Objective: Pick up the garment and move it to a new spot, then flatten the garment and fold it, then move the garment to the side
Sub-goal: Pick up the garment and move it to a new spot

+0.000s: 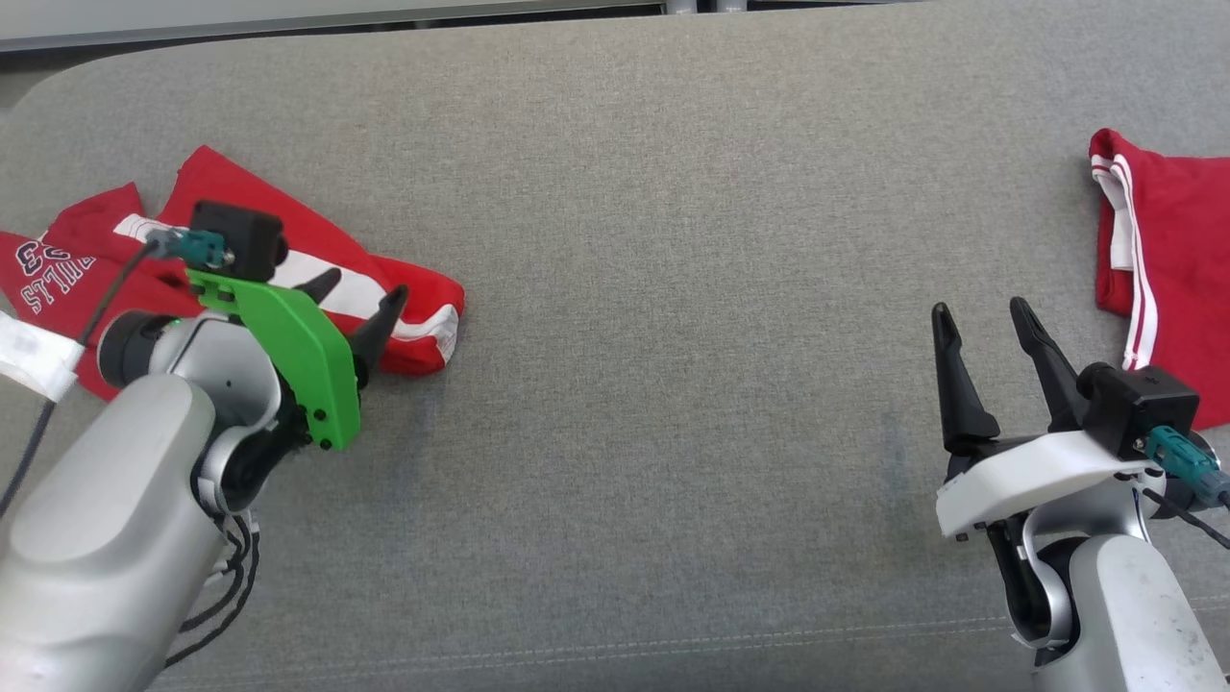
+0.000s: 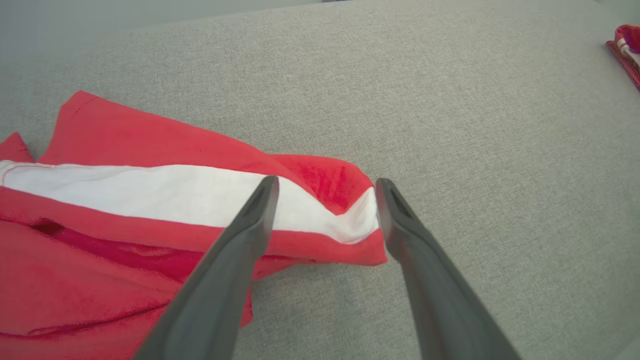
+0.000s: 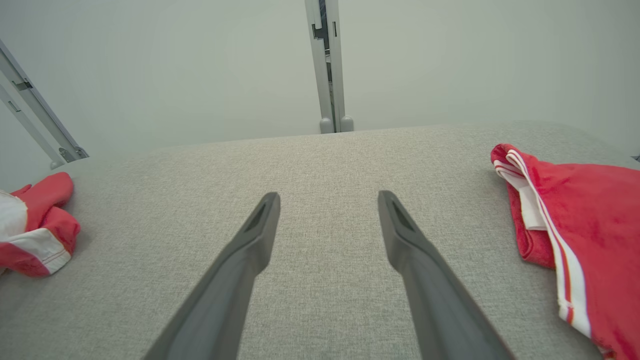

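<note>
Our left end effector (image 1: 365, 286), spread and empty, hovers over the right end of the garment (image 1: 240, 187), which stretches leftward; our right end effector (image 1: 980, 309), also spread, is well apart, so the left is nearer.

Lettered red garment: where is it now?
Head view: the lettered garment lies crumpled at the left of the grey table, the open left gripper poised over its right end. A second red garment lies far right, beside the right gripper.

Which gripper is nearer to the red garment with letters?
Left. The left gripper hangs at the lettered garment's striped end; the right gripper is far across the grey surface, beside another red garment.
</note>
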Robot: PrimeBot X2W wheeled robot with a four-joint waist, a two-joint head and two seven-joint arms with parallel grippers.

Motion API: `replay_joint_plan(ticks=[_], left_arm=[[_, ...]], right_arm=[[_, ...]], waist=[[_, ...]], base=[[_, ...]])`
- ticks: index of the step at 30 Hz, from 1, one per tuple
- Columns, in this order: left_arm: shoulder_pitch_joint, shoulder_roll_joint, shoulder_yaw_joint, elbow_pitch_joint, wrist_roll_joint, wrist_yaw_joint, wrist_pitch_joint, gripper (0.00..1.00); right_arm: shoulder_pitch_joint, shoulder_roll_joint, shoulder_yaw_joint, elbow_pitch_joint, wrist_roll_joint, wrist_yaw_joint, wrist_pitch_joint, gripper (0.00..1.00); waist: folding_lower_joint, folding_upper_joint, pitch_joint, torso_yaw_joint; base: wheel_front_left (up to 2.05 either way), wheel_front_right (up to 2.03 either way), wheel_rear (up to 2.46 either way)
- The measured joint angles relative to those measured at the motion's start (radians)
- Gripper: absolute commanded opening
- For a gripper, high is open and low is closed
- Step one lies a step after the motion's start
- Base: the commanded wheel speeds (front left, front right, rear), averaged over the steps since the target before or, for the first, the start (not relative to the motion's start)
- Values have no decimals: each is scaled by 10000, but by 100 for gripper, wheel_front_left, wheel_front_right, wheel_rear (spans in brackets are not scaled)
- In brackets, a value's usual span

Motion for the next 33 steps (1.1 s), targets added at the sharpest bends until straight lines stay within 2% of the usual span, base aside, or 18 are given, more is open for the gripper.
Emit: replay_joint_plan(ticks=[9,20,21,22,23,33], left_arm=[[430,-602,-414,242,447,224,-635,100],[95,-895,-1034,1344,1383,470,-1011,100],[55,-920,-1066,1457,1482,502,-1095,46],[12,-947,-1095,1542,1570,522,-1175,33],[-35,-995,-1114,1653,1624,522,-1256,0],[-169,-1801,-1009,2077,1448,372,-2102,0]], right_arm=[[2,4,-44,-268,-21,0,104,100],[-75,-4,-13,-405,-50,0,176,100],[-81,-6,-12,-405,-50,0,174,100],[-83,-6,-12,-399,-50,0,174,100],[-85,-6,-6,-395,-52,0,174,100],[-93,-4,-31,-234,-65,0,119,100]], waist=[[0,0,327,47],[0,0,703,-20],[0,0,725,-31],[0,0,738,-45],[0,0,745,-56],[0,0,571,-85]], base=[[0,0,0],[0,0,0],[0,0,0],[0,0,0],[0,0,0],[0,0,0]])
